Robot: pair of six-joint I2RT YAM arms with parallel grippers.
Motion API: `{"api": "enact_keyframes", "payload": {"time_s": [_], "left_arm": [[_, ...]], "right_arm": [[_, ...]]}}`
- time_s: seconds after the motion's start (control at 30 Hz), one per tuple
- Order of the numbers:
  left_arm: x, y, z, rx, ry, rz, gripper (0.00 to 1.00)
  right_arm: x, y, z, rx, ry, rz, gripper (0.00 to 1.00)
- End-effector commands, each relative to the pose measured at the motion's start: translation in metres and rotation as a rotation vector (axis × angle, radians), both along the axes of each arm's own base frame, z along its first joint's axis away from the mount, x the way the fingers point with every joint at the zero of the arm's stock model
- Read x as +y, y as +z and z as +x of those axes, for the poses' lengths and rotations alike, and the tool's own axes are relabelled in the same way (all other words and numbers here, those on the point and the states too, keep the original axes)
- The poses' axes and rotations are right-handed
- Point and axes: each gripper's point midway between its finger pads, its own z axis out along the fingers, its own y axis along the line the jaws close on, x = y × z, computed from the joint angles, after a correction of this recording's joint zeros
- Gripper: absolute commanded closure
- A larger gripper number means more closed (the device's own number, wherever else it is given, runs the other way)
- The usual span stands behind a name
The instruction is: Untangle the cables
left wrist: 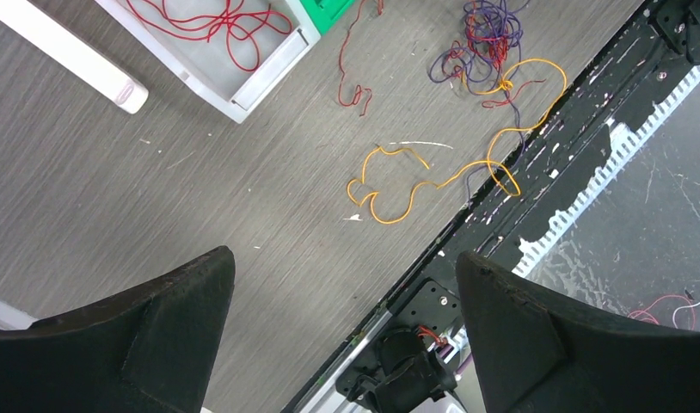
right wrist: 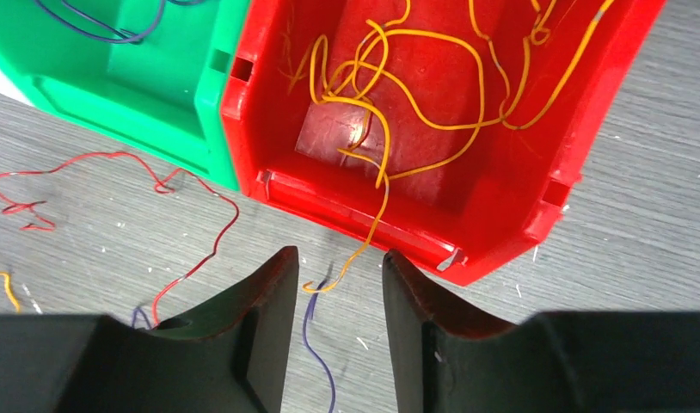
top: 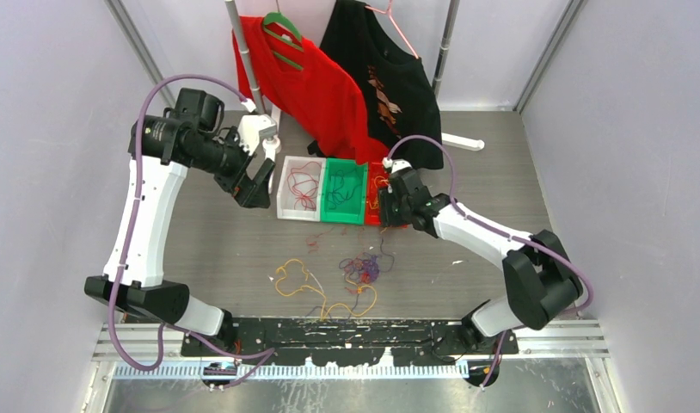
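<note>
Thin cables lie loose on the table: a yellow-orange strand (top: 295, 277), a purple-blue tangle with red in it (top: 364, 268) and a red strand (top: 312, 241). In the left wrist view I see the yellow strand (left wrist: 415, 185), the tangle (left wrist: 484, 43) and the red strand (left wrist: 355, 77). My left gripper (top: 259, 185) (left wrist: 344, 256) is wide open and empty, above the table beside the white bin (top: 286, 206). My right gripper (top: 389, 206) (right wrist: 338, 254) is open at the red bin's front wall (right wrist: 501, 232). A yellow cable (right wrist: 377, 198) hangs over that wall, its end loose between the jaws.
Three bins stand side by side: white with red cables (left wrist: 217, 21), green (right wrist: 114, 95) with a purple cable, red with yellow cables (right wrist: 432, 77). A purple strand (right wrist: 316, 344) and a red strand (right wrist: 200, 258) lie near the right gripper. Red (top: 312, 82) and black (top: 389, 69) shirts hang behind.
</note>
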Motion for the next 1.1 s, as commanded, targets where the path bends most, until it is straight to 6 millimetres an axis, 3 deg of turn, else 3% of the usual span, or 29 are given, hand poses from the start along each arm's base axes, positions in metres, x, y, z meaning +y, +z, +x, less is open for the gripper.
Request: {"api": "enact_keyframes", "payload": {"time_s": [0.0, 0.07, 0.2, 0.4, 0.6, 0.77, 0.97, 1.07], "left_arm": [[-0.001, 0.008, -0.008, -0.03, -0.028, -0.021, 0.01], [-0.002, 0.009, -0.009, -0.036, -0.029, -0.026, 0.01], [-0.002, 0.01, -0.009, -0.053, -0.027, -0.029, 0.01], [0.0, 0.011, -0.009, -0.068, -0.024, -0.021, 0.01], [0.002, 0.011, -0.011, -0.075, -0.022, -0.017, 0.01], [0.002, 0.012, -0.011, -0.083, -0.022, -0.015, 0.01], [0.004, 0.011, -0.011, -0.084, -0.02, -0.007, 0.0], [0.005, 0.01, -0.011, -0.083, -0.023, -0.001, 0.01]], "right_arm": [[0.009, 0.003, 0.013, -0.037, 0.008, 0.002, 0.57], [0.009, 0.001, 0.018, -0.044, 0.012, -0.012, 0.64], [0.006, 0.006, 0.033, -0.096, -0.019, -0.037, 0.89], [0.01, 0.011, 0.05, -0.116, -0.017, -0.057, 0.99], [0.01, 0.013, 0.072, -0.14, -0.033, -0.081, 0.99], [0.01, -0.003, 0.091, -0.109, -0.021, -0.129, 0.99], [0.01, -0.033, 0.098, -0.066, 0.014, -0.196, 0.99], [0.009, -0.034, 0.096, -0.064, 0.014, -0.202, 0.99]]}}
